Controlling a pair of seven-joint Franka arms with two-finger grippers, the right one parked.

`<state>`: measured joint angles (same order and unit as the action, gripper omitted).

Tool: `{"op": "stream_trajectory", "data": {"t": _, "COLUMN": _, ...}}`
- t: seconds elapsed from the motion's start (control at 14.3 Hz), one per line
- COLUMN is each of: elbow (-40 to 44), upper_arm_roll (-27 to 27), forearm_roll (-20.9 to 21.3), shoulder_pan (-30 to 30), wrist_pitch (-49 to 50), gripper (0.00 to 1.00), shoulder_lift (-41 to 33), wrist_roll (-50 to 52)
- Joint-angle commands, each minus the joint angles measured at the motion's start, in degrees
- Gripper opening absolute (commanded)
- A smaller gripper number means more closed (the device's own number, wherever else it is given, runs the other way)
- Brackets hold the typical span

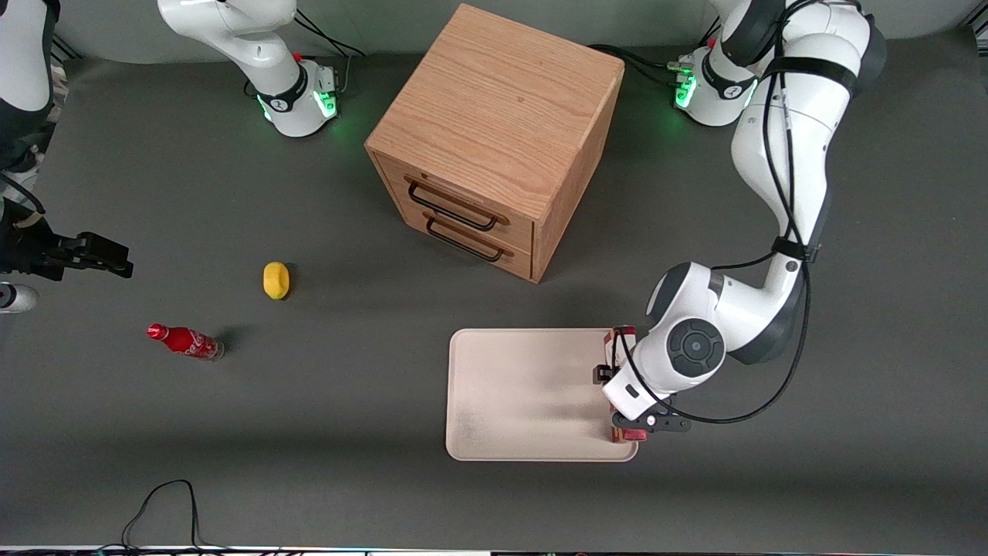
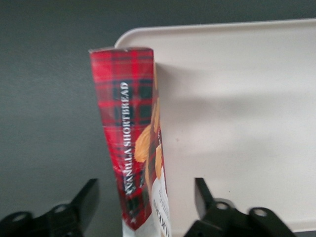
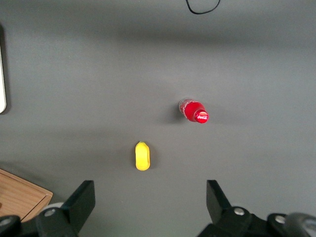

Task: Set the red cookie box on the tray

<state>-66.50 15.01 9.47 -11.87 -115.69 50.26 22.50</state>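
Right now the left arm's gripper hangs over the working arm's end of the tray, with its two fingers spread wide apart. The red cookie box stands on one thin edge between them, in the gap, with clear space showing on both sides of it, so neither finger is seen pressing on it. The box is tilted a little, its tartan spine with the white lettering turned toward the wrist camera and the cookie pictures on the face turned toward the middle of the tray. It sits at the tray's rim, near a rounded corner; whether its lower edge rests fully inside the rim cannot be told. From the front, only small red bits of the box show above and below the wrist, at that same end of the tray. A wooden drawer cabinet stands farther from the front camera than the tray. Toward the parked arm's end of the table lie a yellow lemon and a small red soda bottle, well apart from the tray.
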Motion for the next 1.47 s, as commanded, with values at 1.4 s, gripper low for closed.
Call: {"op": "stream_trajectory", "data": {"t": 1.4, "elbow": -36.42, "upper_arm_roll": -4.46, "forearm_roll": -11.41, "shoulder_pan": 21.81, "wrist_pitch": 24.12, "gripper": 1.00, "shoulder_lift": -60.20, "wrist_roll": -23.12}}
